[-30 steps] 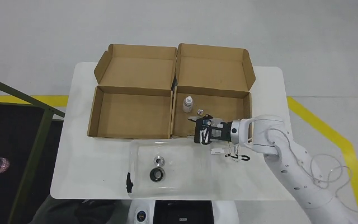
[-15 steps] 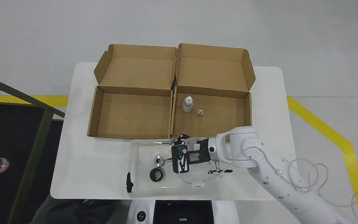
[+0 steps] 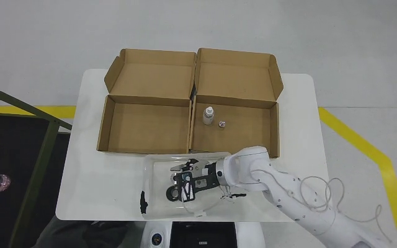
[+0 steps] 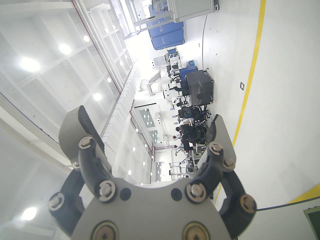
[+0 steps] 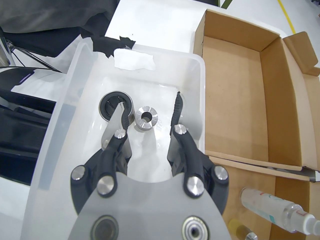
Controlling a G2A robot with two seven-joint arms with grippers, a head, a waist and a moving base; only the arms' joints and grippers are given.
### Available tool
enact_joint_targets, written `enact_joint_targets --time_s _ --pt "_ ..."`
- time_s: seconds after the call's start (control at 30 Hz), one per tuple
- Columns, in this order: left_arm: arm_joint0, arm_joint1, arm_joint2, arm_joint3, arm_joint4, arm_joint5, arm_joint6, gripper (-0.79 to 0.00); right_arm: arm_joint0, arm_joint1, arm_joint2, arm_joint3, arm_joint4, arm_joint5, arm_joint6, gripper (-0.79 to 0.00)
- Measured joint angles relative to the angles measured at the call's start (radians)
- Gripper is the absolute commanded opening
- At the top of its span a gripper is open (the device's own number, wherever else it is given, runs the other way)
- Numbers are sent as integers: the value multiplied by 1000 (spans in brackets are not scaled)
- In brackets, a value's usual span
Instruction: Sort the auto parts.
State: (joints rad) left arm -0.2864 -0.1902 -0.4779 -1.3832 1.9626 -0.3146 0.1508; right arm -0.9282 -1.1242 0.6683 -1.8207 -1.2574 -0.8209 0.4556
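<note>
Right pincer hangs spread above the clear bin, silver bushing between its fingers; best to drop straight, centred, without snagging the black bearing just beside.

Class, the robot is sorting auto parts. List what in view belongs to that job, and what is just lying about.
Belongs to the job: right gripper, open at the clear bin; black bearing and silver bushing in it; left cardboard box; right cardboard box holding bottle and small metal part.
Lying about: black tape on the bin rim, white label, table.
</note>
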Motion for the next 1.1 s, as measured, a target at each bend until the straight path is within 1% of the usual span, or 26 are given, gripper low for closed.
enact_joint_targets --time_s 0.43,0.87,1.1 --pt "0 0 0 0 0 0 0 0 14 -23 -35 69 -21 48 42 -462" --pt "0 0 0 0 0 0 0 0 33 -49 -73 142 -15 45 47 -453" --pt "0 0 0 0 0 0 0 0 55 -71 -101 189 -10 44 37 -446"
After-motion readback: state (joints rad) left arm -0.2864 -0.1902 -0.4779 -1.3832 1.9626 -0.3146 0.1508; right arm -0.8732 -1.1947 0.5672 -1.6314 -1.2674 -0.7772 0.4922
